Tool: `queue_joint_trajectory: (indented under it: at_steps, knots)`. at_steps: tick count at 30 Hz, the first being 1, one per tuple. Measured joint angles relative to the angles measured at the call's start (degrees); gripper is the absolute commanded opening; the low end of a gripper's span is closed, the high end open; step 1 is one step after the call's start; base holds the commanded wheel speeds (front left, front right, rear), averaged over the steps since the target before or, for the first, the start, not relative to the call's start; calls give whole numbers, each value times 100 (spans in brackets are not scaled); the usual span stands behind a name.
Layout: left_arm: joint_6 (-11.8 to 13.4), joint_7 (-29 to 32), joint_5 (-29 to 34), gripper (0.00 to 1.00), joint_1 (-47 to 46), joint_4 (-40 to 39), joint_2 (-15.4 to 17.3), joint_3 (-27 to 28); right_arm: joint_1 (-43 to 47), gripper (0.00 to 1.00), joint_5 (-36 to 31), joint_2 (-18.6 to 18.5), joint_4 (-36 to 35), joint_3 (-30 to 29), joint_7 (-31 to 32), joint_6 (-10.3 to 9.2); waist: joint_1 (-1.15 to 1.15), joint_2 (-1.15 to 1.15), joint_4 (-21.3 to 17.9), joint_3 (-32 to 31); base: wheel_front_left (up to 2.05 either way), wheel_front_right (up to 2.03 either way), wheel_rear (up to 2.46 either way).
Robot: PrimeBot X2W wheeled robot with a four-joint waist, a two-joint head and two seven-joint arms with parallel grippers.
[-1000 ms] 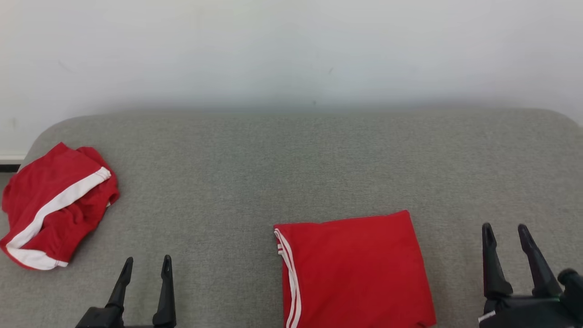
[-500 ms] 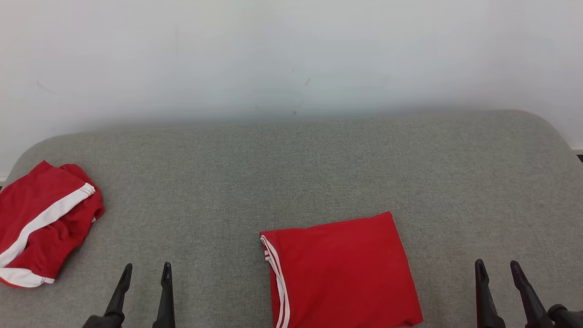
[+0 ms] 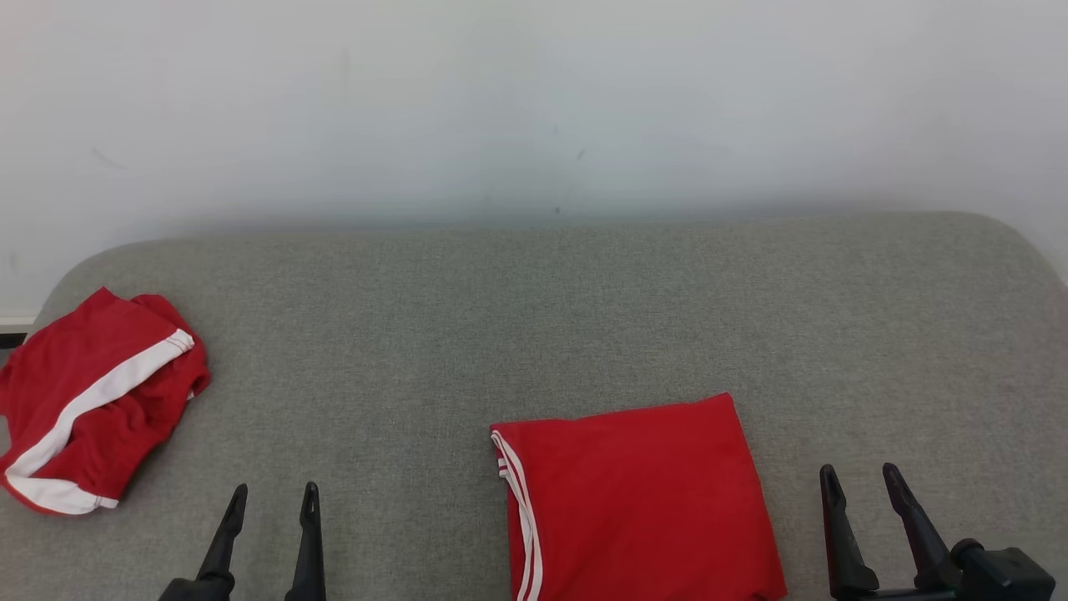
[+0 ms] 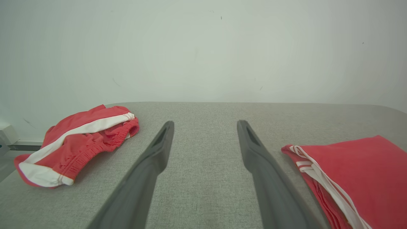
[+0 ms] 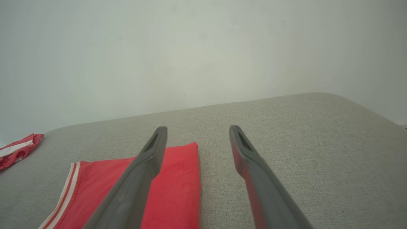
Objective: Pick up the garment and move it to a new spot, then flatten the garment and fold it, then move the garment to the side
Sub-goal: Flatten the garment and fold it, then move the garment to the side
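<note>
A red garment with white stripes (image 3: 642, 501) lies folded into a flat rectangle on the grey padded surface (image 3: 534, 317), front and centre. It shows at the right of the left wrist view as the folded garment (image 4: 359, 171) and low left as the folded garment (image 5: 178, 184). My left gripper (image 3: 275, 488) hangs open and empty to its left; my left gripper (image 4: 205, 122) points at bare fabric. My right gripper (image 3: 858, 469) is open and empty just right of the fold; my right gripper (image 5: 198, 127) hovers over its right edge.
A second red garment with a broad white stripe (image 3: 92, 401) lies crumpled at the far left edge, also seen as the crumpled garment (image 4: 79, 140) and the crumpled garment (image 5: 16, 149). A white wall (image 3: 534, 100) runs behind the surface, whose corners are rounded.
The head camera has shifted slightly. My right gripper has drawn back toward me and moved left, closer to the folded garment's right edge. Both garments lie as before.
</note>
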Motion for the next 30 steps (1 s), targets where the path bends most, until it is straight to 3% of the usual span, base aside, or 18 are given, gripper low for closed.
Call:
queue_joint_trajectory:
  at_steps: [30]
  knots:
    - [1, 0, 196, 100, -9, 43, 16, -49, -98, 100, -48, 75, 347, 80, -85, 0, 0, 0, 144, 4, 0, 0, 0]
